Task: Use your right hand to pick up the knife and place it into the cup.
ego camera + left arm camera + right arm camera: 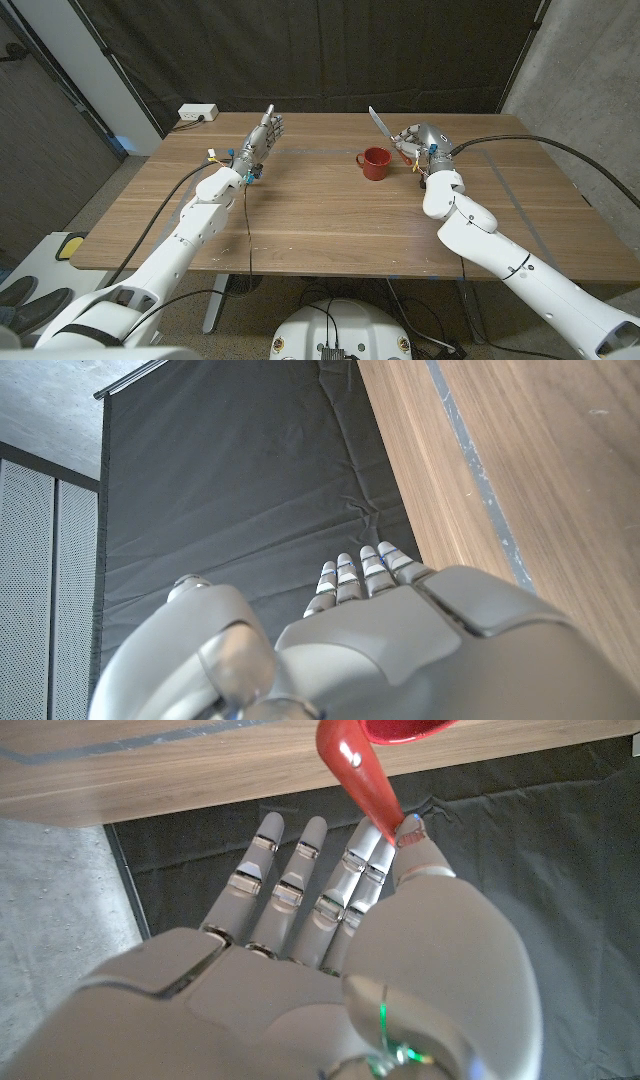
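A red cup (pixel 375 162) stands upright on the wooden table (pixel 320 215), right of the middle. Just to its right, my right hand (pixel 420 142) holds the knife above the table. The silver blade (pixel 378 122) slants up toward the back left, over the cup's far side. In the right wrist view the knife's red handle (pixel 362 778) is pinched at the fingertips (pixel 415 832) of my right hand (pixel 330 970). My left hand (pixel 263 136) stands upright at the back left with straight fingers, holding nothing. Its palm (pixel 400 650) shows in the left wrist view.
A white power strip (pixel 197 113) lies at the table's back left corner. A black curtain (pixel 320 50) hangs behind the table. Grey tape lines (pixel 330 150) run across the tabletop. Black cables (pixel 560 145) trail from both wrists over the table.
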